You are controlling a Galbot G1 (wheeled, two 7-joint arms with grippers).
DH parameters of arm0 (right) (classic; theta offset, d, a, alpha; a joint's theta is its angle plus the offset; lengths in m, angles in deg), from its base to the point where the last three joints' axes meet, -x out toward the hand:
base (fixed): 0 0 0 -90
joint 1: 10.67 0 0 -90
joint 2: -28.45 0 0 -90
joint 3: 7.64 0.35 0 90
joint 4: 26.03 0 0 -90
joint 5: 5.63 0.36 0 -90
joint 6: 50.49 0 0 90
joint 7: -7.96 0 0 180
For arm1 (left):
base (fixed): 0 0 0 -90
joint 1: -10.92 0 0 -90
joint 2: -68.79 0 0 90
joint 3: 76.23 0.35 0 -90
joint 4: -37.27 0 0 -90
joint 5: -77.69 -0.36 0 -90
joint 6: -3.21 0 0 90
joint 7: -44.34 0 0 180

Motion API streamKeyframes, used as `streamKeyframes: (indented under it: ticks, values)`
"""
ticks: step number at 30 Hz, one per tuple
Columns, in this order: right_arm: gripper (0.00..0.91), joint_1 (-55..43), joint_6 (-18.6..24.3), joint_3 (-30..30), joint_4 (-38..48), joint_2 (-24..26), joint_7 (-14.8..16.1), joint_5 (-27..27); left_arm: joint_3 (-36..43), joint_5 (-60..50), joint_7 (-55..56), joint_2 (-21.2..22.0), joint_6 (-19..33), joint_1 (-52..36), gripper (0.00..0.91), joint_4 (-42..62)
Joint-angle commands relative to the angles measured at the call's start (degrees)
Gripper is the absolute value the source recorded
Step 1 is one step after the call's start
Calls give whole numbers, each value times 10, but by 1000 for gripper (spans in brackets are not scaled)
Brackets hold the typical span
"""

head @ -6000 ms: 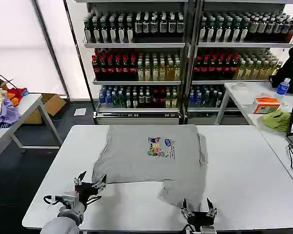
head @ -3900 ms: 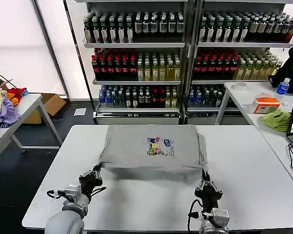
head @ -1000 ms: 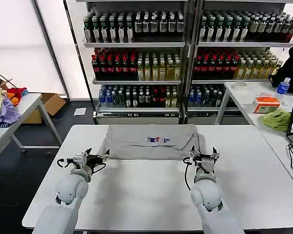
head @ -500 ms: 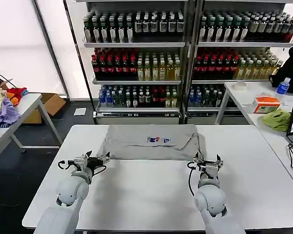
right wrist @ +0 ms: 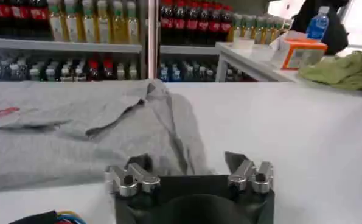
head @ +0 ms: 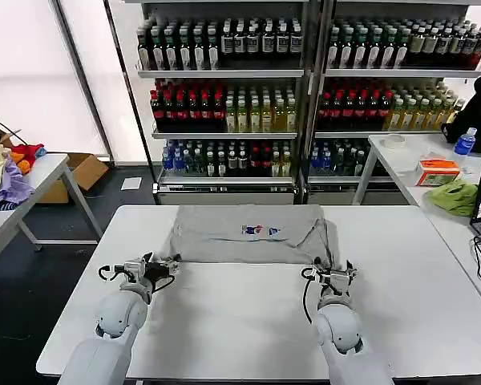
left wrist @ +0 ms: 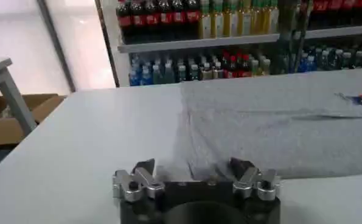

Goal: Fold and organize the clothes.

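At the near left corner of the shirt, your left gripper (head: 162,265) sits low on the white surface (head: 240,321) with its jaws spread and nothing in them. Your right gripper (head: 334,270) sits the same way at the near right corner, jaws apart and empty. Both look placed to grip the cloth, one at each end of the fold.

Just past them lies the light grey cotton T-shirt (head: 248,233), folded into a wide band at the far side of the surface, its small red and blue print (head: 259,230) peeking out near the top. One sleeve bunches up by the right gripper, so you may need to smooth it.

Behind stand shelves of bottles (head: 305,88). A lime-green cloth (head: 454,196) lies on a side table, well apart. Nothing blocks your arms.
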Motion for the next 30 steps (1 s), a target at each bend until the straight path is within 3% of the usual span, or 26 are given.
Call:
streamKeyframes:
  ticks: [1,16,30]
  values:
    - [0,6,-2,-1,10,-3,10,-1,2,-11,-6,4,1,7,10,9]
    - [0,36,3,-3,-35,1,22,-1,-2,-7,-7,0,9,26,10,-23]
    - [0,88,-6,2,-204,11,22,-13,-16,-7,5,-31,7,108,10,-181]
